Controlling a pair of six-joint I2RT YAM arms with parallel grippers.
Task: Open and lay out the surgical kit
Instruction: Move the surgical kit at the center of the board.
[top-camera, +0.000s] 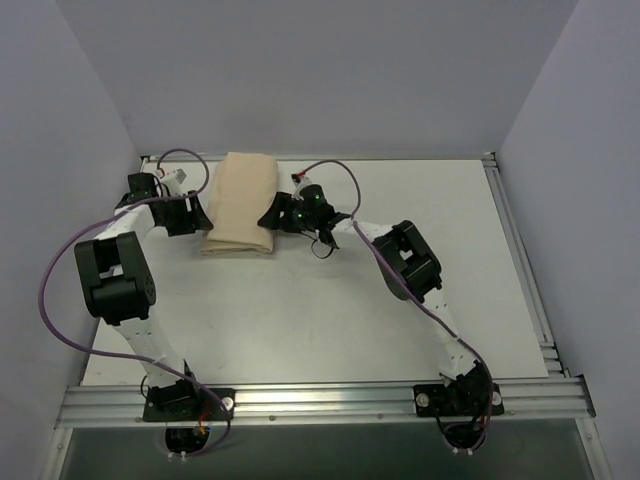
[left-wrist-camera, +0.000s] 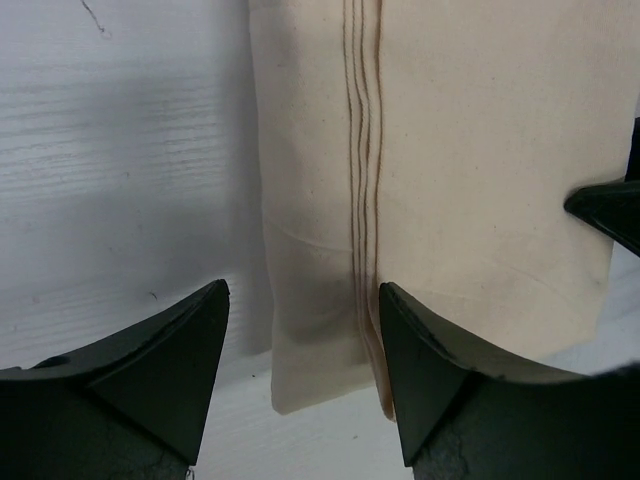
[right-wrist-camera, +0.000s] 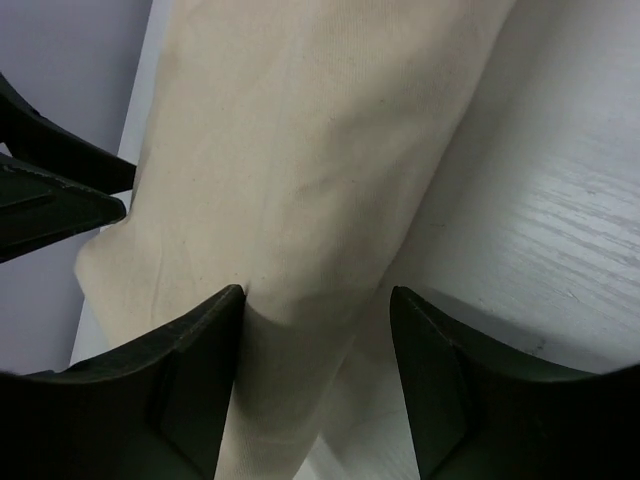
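The surgical kit is a folded beige cloth bundle lying at the back of the white table; nothing of its contents shows. My left gripper is at the bundle's left edge. In the left wrist view this gripper is open, with the cloth's stitched hem and a corner between its fingers. My right gripper is at the bundle's right edge. In the right wrist view it is open astride a fold of the cloth, its left finger touching the fabric.
The white table is boxed in by grey walls on the left, back and right. An aluminium rail carrying both arm bases runs along the near edge. Purple cables loop off the arms. The bundle lies close to the back wall.
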